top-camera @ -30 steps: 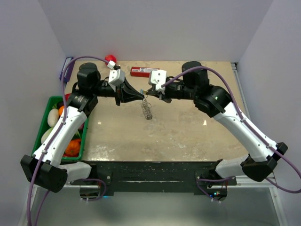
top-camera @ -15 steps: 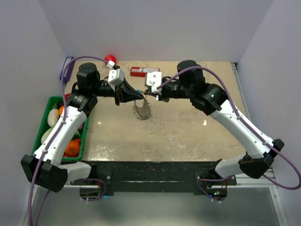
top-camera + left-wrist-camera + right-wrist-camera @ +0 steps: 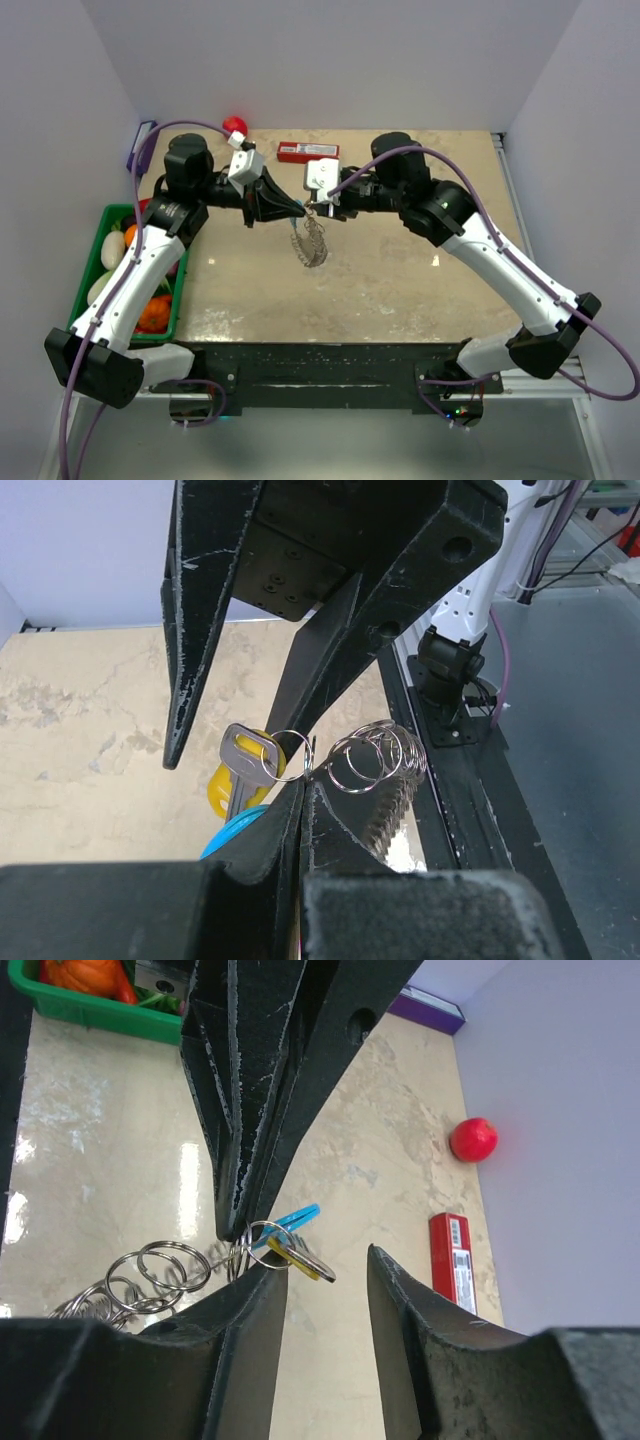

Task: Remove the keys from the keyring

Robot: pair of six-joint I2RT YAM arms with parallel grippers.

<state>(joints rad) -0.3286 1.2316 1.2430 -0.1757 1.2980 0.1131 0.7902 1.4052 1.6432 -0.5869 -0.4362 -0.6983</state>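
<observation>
both arms meet above the far middle of the table [image 3: 400, 280], tips almost nose to nose. the left gripper [image 3: 303, 792] is pinched tight, its jaws together on a ring at the top end of the keyring [image 3: 313, 243]. from that pinch the chain of silvery rings hangs down, clear in the top view, with its low end towards the tabletop; how near it comes, or whether it touches, i cannot tell.

the right gripper [image 3: 326, 1272] stands with its jaws apart, a clear gap between the two fingers [image 3: 250, 1330]. nothing is clamped in them. the key [image 3: 293, 1257] sits right at that gap, a small yellowish piece dangling from the ring the left tips hold. the light-blue segment [image 3: 297, 1219] pokes out just above it, towards the far side.

from the left wrist the right arm's two black fingers frame the key from above, one on either side, not closing on it. so the key is on its ring, at the pinch point between the two grippers.

far left corner, a red ball [image 3: 236, 124] by the wall. a red box [image 3: 307, 152] lies just right of it along the far edge. on the left, a green basket [image 3: 110, 1018] holds fruit and vegetables, well apart from the keyring.
</observation>
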